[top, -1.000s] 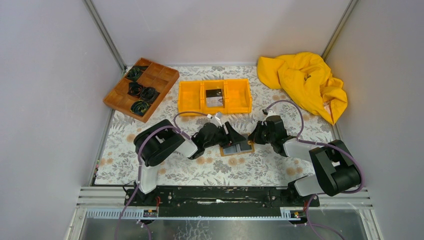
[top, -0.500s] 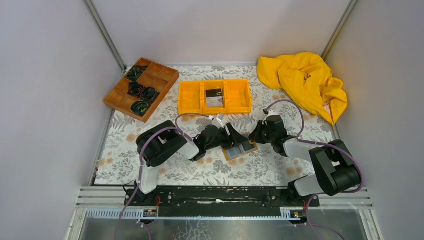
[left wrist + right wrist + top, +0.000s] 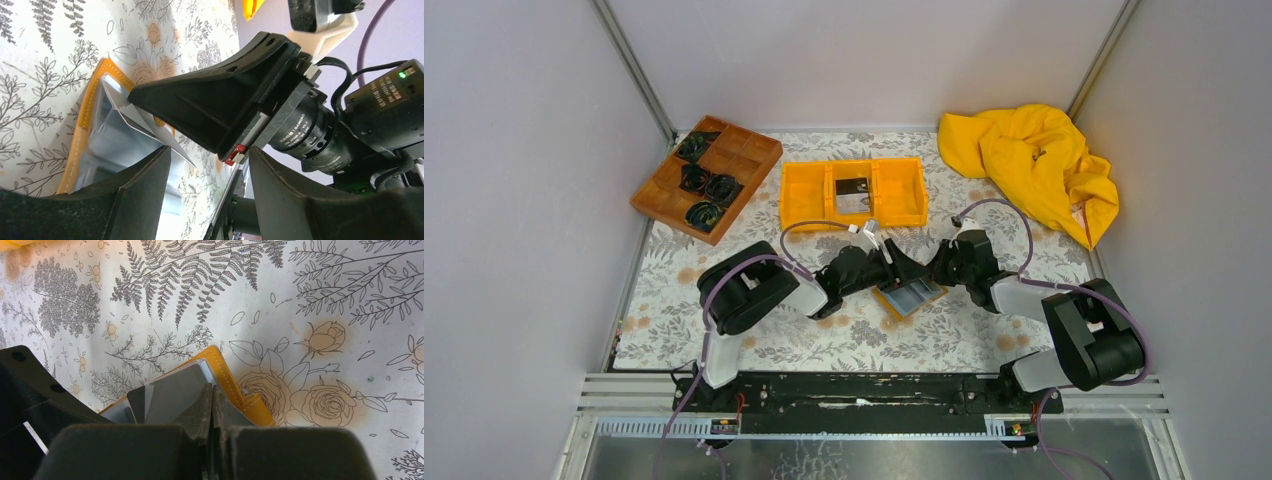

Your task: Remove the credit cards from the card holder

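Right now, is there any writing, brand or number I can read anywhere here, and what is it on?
"DAMAO", as best I can tell: white print on the right arm's round black motor; the rest of it is too small.
On the black box with a green light: white lettering, too blurred to read.
On the cards in the card holder: no print I can read.

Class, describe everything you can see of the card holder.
The card holder lies open and skewed on the floral table cover. It is orange-tan and leather-like, with a stitched edge and grey-blue pockets inside. A grey card sticks out of a pocket, seemingly pinched by the shut right end effector. The open left end effector hovers at its other side.
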`<state>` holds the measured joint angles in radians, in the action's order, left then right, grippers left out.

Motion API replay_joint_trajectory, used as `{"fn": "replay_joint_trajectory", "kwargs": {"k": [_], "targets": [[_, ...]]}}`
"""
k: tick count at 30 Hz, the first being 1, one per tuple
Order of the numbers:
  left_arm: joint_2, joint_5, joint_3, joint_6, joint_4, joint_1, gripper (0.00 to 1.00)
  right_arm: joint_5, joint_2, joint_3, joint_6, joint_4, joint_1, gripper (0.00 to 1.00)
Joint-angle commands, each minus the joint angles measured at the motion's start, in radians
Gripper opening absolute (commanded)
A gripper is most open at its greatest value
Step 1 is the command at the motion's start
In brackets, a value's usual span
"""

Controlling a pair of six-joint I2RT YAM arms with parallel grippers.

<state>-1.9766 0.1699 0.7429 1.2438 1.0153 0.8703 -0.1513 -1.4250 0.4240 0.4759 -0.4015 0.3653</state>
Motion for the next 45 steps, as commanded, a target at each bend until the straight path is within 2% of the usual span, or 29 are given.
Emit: {"fn": "replay_joint_trajectory", "kwargs": {"k": [1, 19, 33, 45], "targets": [[-0.018, -0.089, 0.035, 0.022, 0.099, -0.005, 0.66, -0.089, -0.014, 0.008, 0.009, 0.07, 0.019, 0.0], [-0.039, -0.133, -0.02, 0.125, 0.023, -0.004, 0.65, -0.091, -0.015, 0.007, 0.011, 0.067, 0.018, 0.0], [-0.077, -0.148, 0.006, 0.147, 0.008, -0.004, 0.63, -0.096, -0.023, 0.008, 0.012, 0.066, 0.019, 0.0], [-0.008, -0.133, -0.13, 0.106, 0.068, -0.021, 0.63, -0.097, -0.025, 0.012, 0.012, 0.067, 0.019, 0.0]]}}
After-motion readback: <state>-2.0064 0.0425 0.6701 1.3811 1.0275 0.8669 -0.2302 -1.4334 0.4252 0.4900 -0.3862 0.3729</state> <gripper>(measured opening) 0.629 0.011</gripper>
